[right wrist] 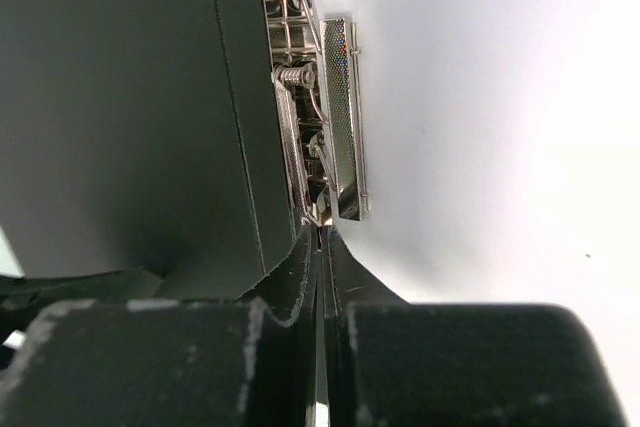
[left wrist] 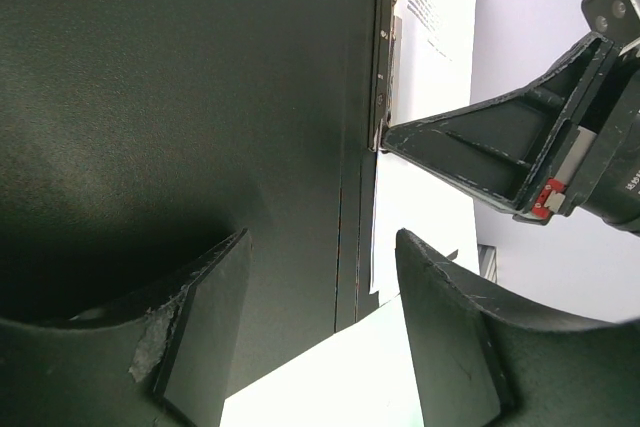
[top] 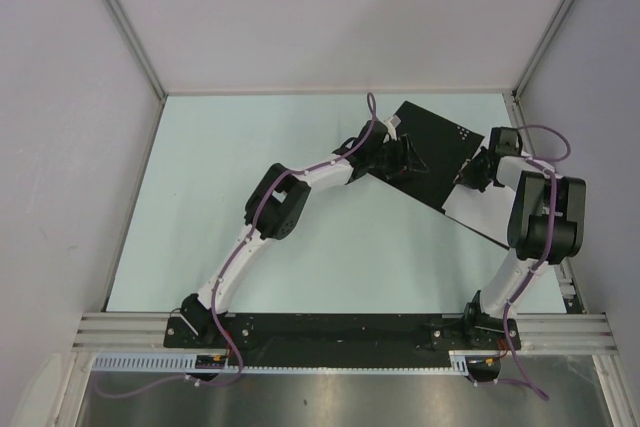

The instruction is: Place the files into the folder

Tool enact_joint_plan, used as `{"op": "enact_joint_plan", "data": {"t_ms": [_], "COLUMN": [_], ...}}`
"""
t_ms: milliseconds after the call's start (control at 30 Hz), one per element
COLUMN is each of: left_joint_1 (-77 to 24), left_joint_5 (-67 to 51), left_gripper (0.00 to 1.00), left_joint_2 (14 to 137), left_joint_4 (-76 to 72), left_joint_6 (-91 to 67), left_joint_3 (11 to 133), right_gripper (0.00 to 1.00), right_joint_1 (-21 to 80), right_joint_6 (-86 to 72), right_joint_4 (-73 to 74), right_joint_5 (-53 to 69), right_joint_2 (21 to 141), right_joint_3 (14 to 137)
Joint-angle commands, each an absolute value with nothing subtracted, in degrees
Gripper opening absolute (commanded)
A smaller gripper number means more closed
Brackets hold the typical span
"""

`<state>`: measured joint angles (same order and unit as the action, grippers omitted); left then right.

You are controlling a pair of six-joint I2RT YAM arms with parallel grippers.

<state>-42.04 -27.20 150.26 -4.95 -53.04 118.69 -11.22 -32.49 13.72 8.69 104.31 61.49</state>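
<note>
The folder (top: 430,147) lies open at the back right, its black inside up. In the left wrist view its black cover (left wrist: 180,107) fills the left, with the metal clip (left wrist: 385,67) at the spine. A text sheet (left wrist: 440,7) lies on the right half, also in the right wrist view (right wrist: 480,97). My left gripper (top: 403,159) is open over the cover; its fingers (left wrist: 455,337) straddle the folder's near edge. My right gripper (top: 470,175) is shut, its tips (right wrist: 318,237) pinching the lower end of the clip (right wrist: 335,117).
White paper (top: 485,215) lies on the folder's right half. The pale green table (top: 250,197) is walled on three sides. The right arm's elbow (top: 545,212) stands close to the right wall.
</note>
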Motion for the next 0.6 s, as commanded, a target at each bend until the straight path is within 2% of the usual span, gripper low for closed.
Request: {"op": "enact_joint_plan", "data": {"t_ms": [0, 100, 400, 567], "left_joint_1": [-42.28, -42.28, -42.54, -42.63], "left_joint_5": [-26.46, -26.54, -28.03, -28.65], "left_gripper": [0.66, 0.66, 0.66, 0.68], "left_joint_2": [149.68, 149.85, 149.06, 148.19], "left_joint_4": [-1.23, -1.67, -0.88, -0.44], "left_joint_6": [-52.12, -52.38, -50.8, -48.96], "left_joint_3": [118.3, 118.39, 119.18, 119.27], "right_gripper": [0.0, 0.0, 0.0, 0.03], "right_joint_1": [-10.46, -9.23, -10.02, -11.42], "right_joint_6": [-29.88, -30.67, -38.13, -39.55], "right_joint_4": [23.11, 22.94, 11.61, 6.68], "right_joint_5": [-6.94, -7.38, 14.46, 19.77], "right_joint_2": [107.93, 108.37, 110.04, 107.84], "right_joint_3": [60.03, 60.82, 60.21, 58.97]}}
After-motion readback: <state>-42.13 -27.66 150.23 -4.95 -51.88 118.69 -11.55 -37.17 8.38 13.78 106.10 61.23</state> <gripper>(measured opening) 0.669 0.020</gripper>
